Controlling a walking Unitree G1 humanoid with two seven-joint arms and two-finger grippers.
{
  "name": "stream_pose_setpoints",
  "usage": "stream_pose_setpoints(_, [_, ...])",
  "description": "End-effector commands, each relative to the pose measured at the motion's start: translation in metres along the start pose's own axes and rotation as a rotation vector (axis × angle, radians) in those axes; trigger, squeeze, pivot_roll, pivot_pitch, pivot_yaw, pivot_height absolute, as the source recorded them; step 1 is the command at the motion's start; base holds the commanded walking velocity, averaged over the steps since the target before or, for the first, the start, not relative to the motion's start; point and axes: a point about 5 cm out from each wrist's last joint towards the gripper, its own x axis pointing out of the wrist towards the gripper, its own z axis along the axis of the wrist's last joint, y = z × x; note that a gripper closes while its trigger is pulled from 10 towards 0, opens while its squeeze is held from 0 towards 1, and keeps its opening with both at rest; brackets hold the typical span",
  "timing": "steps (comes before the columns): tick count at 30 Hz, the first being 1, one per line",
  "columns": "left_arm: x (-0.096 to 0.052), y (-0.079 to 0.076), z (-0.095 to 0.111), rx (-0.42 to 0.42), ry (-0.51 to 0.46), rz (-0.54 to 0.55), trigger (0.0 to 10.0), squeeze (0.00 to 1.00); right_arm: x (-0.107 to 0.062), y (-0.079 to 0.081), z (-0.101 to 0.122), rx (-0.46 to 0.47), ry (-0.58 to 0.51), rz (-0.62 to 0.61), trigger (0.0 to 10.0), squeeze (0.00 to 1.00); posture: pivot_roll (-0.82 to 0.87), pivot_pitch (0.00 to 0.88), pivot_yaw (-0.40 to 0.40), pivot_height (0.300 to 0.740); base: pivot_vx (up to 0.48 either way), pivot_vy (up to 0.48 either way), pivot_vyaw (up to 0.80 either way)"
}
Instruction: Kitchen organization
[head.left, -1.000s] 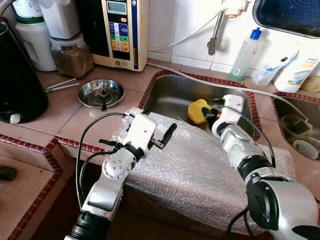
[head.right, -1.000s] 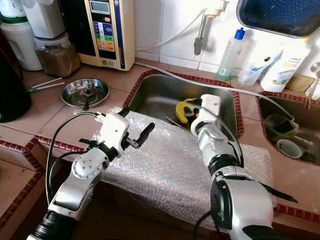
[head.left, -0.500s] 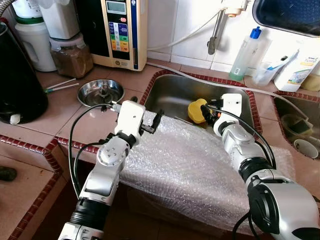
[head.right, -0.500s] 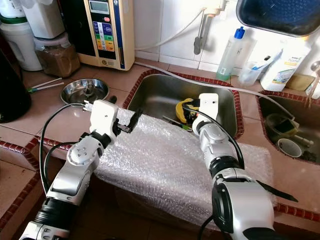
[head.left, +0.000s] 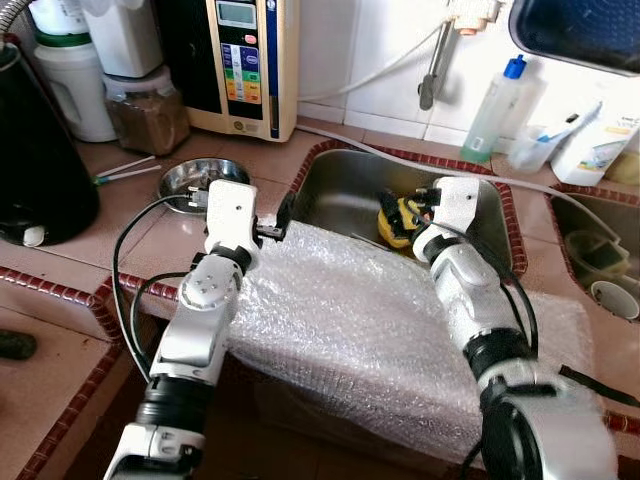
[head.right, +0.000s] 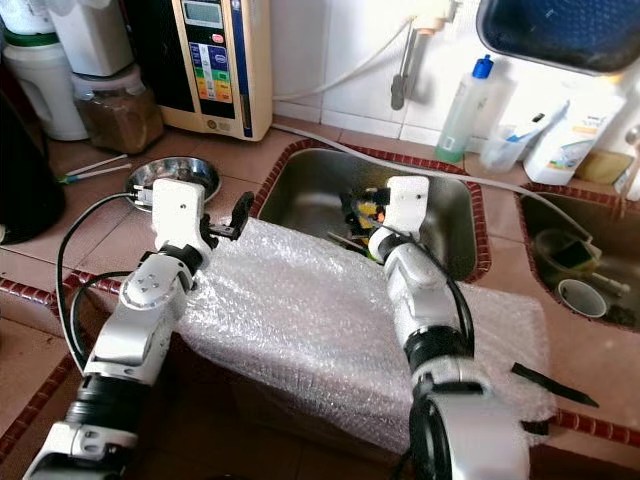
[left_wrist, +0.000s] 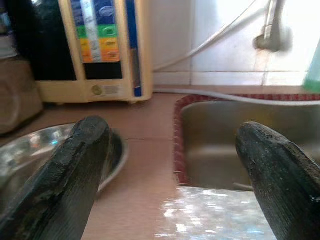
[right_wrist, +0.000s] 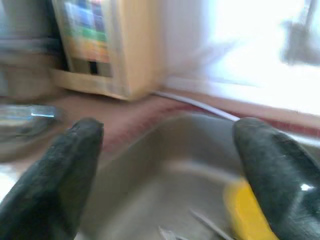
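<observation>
both arms are swinging leftward: the left gripper (head.left: 281, 218), fingers apart, now nearing the sink (head.left: 340, 190) rim; the right gripper (head.right: 352, 212), also spread, leaving the yellow object (head.left: 392, 222). no writing is legible.

Yellow sponge (head.left: 391, 226), steel sink (head.left: 340, 190), terracotta tiled counter (head.left: 150, 235).

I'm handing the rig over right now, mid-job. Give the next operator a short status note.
Left tool: open, empty, at the far left corner of the bubble wrap sheet, by the steel dish.
Right tool: open, empty, over the sink, next to the yellow item lying in it.
Bubble wrap is draped over the counter's front edge and the sink's near rim.
Done: nothing grasped so far.
Left: pick a target, probably the yellow item or the wrap, and grip it.
</observation>
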Motion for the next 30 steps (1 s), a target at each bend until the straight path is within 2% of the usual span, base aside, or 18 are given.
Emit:
stream_pose_setpoints(1, [0.004,-0.002,0.005,0.009,-0.019,0.007,10.0,1.00,0.001,0.005,0.010,-0.008,-0.025,0.046,10.0,1.00,0.10,0.000,-0.001,0.740,0.000,0.000,0.00])
stream_pose_setpoints(6, [0.008,-0.003,0.006,0.088,-0.025,0.012,10.0,1.00,-0.006,0.022,-0.005,0.153,0.010,0.090,10.0,1.00,0.22,0.000,-0.098,0.740,0.000,0.000,0.00])
stream_pose_setpoints(8, [0.007,0.001,0.003,0.113,-0.018,0.023,10.0,1.00,0.002,0.036,-0.014,0.156,0.043,0.137,10.0,1.00,0.24,0.000,-0.126,0.740,0.000,0.000,0.00])
stream_pose_setpoints(9, [0.005,0.009,-0.003,0.108,0.005,0.061,10.0,1.00,0.013,0.054,-0.014,0.122,0.057,0.205,10.0,1.00,0.20,0.000,-0.127,0.740,0.000,0.000,0.00])
stream_pose_setpoints(10, [0.003,0.013,-0.006,0.107,0.014,0.078,10.0,0.00,0.020,0.064,-0.006,0.119,0.041,0.242,10.0,1.00,0.17,0.000,-0.125,0.740,0.000,0.000,0.00])
stream_pose_setpoints(11, [0.003,0.013,-0.006,0.107,0.014,0.078,10.0,0.00,0.020,0.064,-0.006,0.119,0.041,0.242,10.0,1.00,0.17,0.000,-0.125,0.740,0.000,0.000,0.00])
stream_pose_setpoints(12, [0.003,0.019,-0.010,0.119,0.017,0.099,10.0,0.00,0.024,0.078,0.007,0.101,0.015,0.298,10.0,1.00,0.18,0.000,-0.125,0.740,0.000,0.000,0.00])
stream_pose_setpoints(14, [0.004,0.019,-0.011,0.116,0.020,0.102,10.0,0.00,0.023,0.081,0.009,0.103,0.011,0.307,10.0,1.00,0.18,0.000,-0.122,0.740,0.000,0.000,0.00])
stream_pose_setpoints(17, [0.008,0.023,-0.010,0.104,0.030,0.123,10.0,0.00,0.016,0.077,0.005,0.096,0.034,0.278,10.0,1.00,0.17,0.000,-0.080,0.740,0.000,0.000,0.00])
stream_pose_setpoints(19, [0.010,0.027,-0.010,0.113,0.036,0.139,10.0,0.00,0.009,0.071,0.002,0.107,0.036,0.217,10.0,1.00,0.17,0.000,-0.048,0.740,0.000,0.000,0.00])
stream_pose_setpoints(20, [0.011,0.029,-0.009,0.131,0.040,0.130,10.0,0.00,0.006,0.063,0.001,0.118,0.017,0.141,10.0,1.00,0.16,0.000,-0.018,0.740,0.000,0.000,0.00])
stream_pose_setpoints(21, [0.012,0.031,-0.008,0.136,0.041,0.130,10.0,0.00,0.004,0.057,0.001,0.111,0.003,0.086,10.0,0.68,0.16,0.000,-0.010,0.740,0.000,0.000,0.00])
stream_pose_setpoints(23, [0.013,0.033,-0.008,0.147,0.043,0.126,10.0,0.00,-0.001,0.048,0.000,0.097,-0.012,0.010,10.0,0.52,0.14,0.000,0.013,0.740,0.000,0.000,0.00])
stream_pose_setpoints(24, [0.013,0.033,-0.008,0.147,0.043,0.126,10.0,0.00,-0.001,0.048,0.000,0.097,-0.012,0.010,10.0,0.52,0.14,0.000,0.013,0.740,0.000,0.000,0.00])
stream_pose_setpoints(25, [0.014,0.034,-0.009,0.158,0.043,0.125,10.0,0.00,-0.008,0.039,0.000,0.059,-0.016,-0.047,10.0,0.00,0.13,0.000,0.026,0.740,0.000,0.000,0.00])
stream_pose_setpoints(27, [0.014,0.035,-0.009,0.162,0.043,0.129,10.0,0.00,-0.012,0.035,0.001,0.033,-0.018,-0.072,10.0,0.00,0.13,0.000,0.026,0.740,0.000,0.000,0.00])
stream_pose_setpoints(28, [0.014,0.039,-0.012,0.166,0.059,0.139,10.0,0.00,-0.019,0.027,0.000,0.019,-0.010,-0.119,10.0,0.00,0.10,0.000,0.045,0.740,0.000,0.000,0.00])
stream_pose_setpoints(30, [0.015,0.043,-0.017,0.170,0.094,0.151,10.0,0.00,-0.026,0.020,-0.001,0.031,0.002,-0.149,10.0,0.00,0.09,0.000,0.050,0.740,0.000,0.000,0.00])
